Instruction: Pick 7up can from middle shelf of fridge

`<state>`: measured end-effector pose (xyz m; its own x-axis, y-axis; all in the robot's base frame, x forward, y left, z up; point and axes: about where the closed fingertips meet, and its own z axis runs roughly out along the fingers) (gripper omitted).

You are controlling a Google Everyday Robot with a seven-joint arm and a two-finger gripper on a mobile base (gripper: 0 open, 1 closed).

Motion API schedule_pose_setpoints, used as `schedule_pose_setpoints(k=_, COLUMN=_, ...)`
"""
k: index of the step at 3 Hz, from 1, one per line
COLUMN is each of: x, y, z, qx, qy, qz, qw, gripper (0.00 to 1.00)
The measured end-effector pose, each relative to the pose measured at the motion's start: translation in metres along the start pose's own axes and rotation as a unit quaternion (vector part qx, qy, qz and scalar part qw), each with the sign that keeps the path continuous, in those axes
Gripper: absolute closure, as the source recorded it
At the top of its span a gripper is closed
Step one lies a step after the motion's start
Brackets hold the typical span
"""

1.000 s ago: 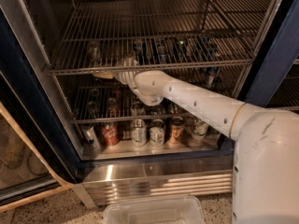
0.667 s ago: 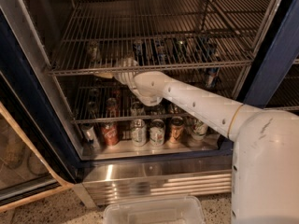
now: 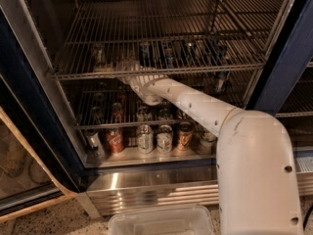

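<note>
**7up can on middle shelf, gripper close beside it**

7up can (image 3: 98,56) is seen upright on the middle shelf (image 3: 205,68), towards the left end and a little behind the thicker front rail. Its pale body is partly masked by the wire rods in front of it.

Gripper (image 3: 123,66) is placed under the front rail of the rack above that shelf, just right of the can and slightly nearer the camera. Whether the gripper is apart or together cannot be told, as its outline is merged with the rack. Contact with the can cannot be confirmed either.

Arm (image 3: 195,104) is stretched from the lower right, up and to the left into the fridge (image 3: 146,192). It crosses in front of the rack below, and the wide white link fills the lower right corner of the view.

Blue cans (image 3: 145,53) are lined up on the middle shelf to the right of the gripper, in a row running towards the right wall.

Lower rack (image 3: 98,127) has dark cans visible through it, on the fridge floor. More cans are stood on the fridge floor beneath it, with a red can (image 3: 115,140) at the left of that front row.

Ribbed steel base panel is visible below the opening. Clear plastic container (image 3: 161,222) is set on the floor in front of it
</note>
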<state>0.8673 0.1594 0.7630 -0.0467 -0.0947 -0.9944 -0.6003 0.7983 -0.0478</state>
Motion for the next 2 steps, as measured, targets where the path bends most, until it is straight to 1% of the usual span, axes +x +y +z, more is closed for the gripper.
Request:
schedule_pose_setpoints(k=1, x=0.0036, y=-0.0038, z=0.0093, qx=0.003, qy=-0.007, qz=-0.007, qw=0.9999, gripper=0.06)
schedule_pose_setpoints(k=2, x=0.0027, y=-0.0044, z=0.0191, qx=0.000, qy=-0.009, qz=-0.017, qw=0.9998, gripper=0.06)
